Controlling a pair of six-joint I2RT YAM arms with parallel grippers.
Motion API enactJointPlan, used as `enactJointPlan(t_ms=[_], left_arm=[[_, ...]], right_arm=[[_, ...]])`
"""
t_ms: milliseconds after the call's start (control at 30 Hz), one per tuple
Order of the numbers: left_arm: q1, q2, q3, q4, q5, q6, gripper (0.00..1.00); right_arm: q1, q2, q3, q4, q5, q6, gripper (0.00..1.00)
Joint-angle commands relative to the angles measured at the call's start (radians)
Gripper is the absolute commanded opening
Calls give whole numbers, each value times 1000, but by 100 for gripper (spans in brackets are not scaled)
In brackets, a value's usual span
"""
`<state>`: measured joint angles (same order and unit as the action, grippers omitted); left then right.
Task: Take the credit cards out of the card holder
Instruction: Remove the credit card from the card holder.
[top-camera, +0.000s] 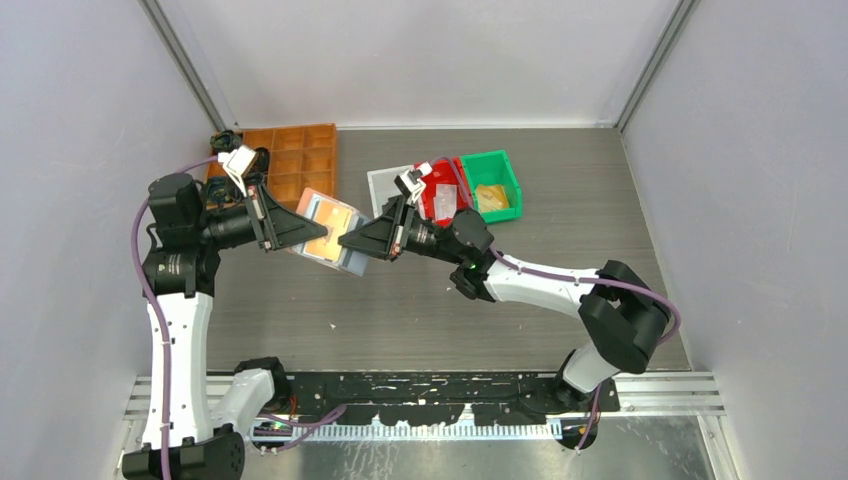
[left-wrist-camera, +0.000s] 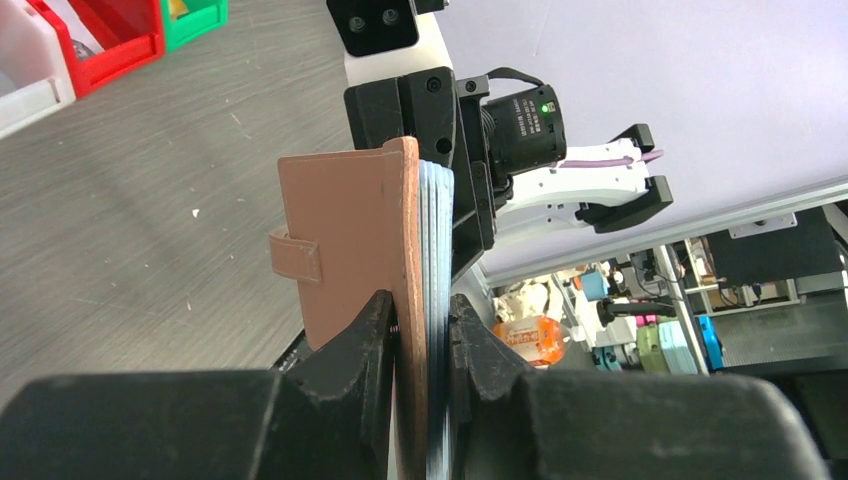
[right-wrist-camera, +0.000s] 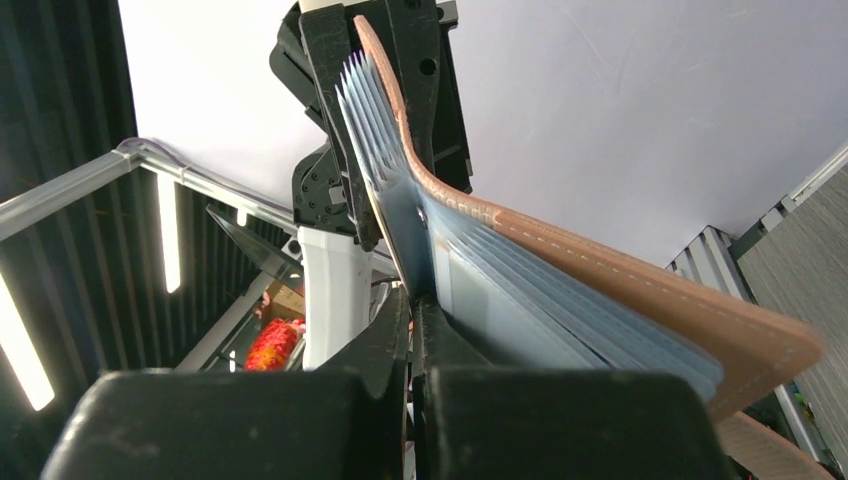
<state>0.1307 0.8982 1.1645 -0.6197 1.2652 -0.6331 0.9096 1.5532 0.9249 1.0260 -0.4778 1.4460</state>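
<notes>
The salmon-pink card holder (top-camera: 328, 232) hangs open in the air between my two grippers, its grey slotted pockets fanned out. My left gripper (top-camera: 303, 230) is shut on its pink cover and pocket stack; the left wrist view shows the cover with its little tab (left-wrist-camera: 345, 230) clear of the jaws (left-wrist-camera: 420, 312). My right gripper (top-camera: 347, 240) meets it from the right and is shut on a thin credit card (right-wrist-camera: 392, 225) at the outer side of the pockets (right-wrist-camera: 520, 300). A yellowish card (top-camera: 322, 247) shows in the holder.
An orange divided tray (top-camera: 295, 160) lies at the back left. A white tray (top-camera: 385, 188), a red bin (top-camera: 445, 190) and a green bin (top-camera: 492, 185) holding something yellowish stand at the back middle. The grey tabletop (top-camera: 400, 300) lies below the holder.
</notes>
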Motion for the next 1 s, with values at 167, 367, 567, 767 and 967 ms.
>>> enactJointPlan(t_ms=[167,367,567,767,967], left_arm=[[-16,-28,22,65,89,-50,20],[-16,-24,23,93,93,-84,30],[-16,-40,1,195,107,-147,27],[-16,-40,-7,224,95,-158,14],[-16,-40,-1,260,89,-195,10]], right_arm=[[-7,-54,-31,115,47,20,1],[-6,-60,-27,94,42,2,1],[-6,-75,-54,82,54,-16,1],[-5,-75,-59,87,46,-22,1],[-7,-98,-106,105,51,-20,8]])
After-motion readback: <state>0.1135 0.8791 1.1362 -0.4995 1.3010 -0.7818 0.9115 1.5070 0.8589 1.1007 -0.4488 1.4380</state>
